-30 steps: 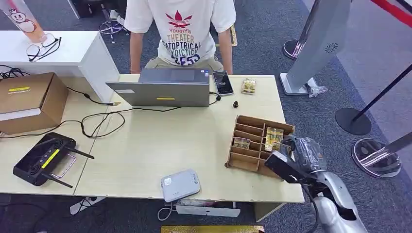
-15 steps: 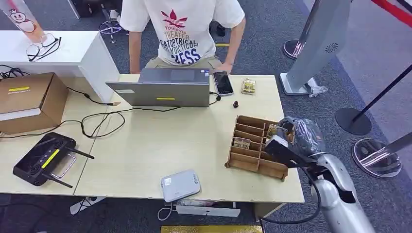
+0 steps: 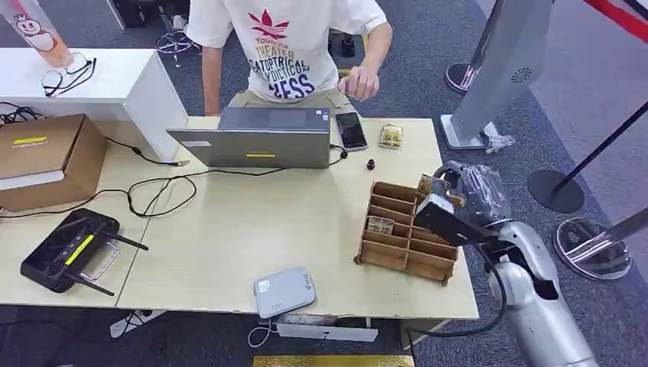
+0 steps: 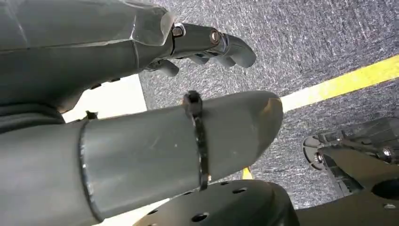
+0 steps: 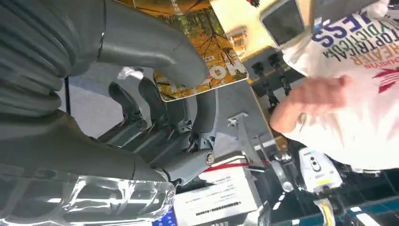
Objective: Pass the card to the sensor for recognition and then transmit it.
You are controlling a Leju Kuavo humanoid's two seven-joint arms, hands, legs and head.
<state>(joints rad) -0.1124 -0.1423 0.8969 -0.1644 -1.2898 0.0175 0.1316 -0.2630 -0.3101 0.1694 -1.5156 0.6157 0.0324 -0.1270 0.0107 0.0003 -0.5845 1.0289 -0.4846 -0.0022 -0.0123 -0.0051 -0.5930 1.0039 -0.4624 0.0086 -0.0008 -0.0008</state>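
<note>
A person (image 3: 286, 46) in a white printed shirt stands behind the wooden table (image 3: 229, 229), one hand raised. On the table lie a grey laptop (image 3: 256, 138), a compartmented wooden organizer (image 3: 405, 233) and a white sensor box (image 3: 283, 291) at the near edge. The right hand (image 3: 468, 195) hovers above the organizer's right side, pinching an orange card (image 5: 197, 44) between thumb and fingers. The left hand (image 4: 207, 44) hangs over grey carpet with fingers curled, holding nothing

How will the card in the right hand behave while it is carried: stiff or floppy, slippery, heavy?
The card stays flat though the right hand pinches one part, so it is probably stiff. Its printed face looks glossy, so it may slip. Being thin, it is likely light.
</note>
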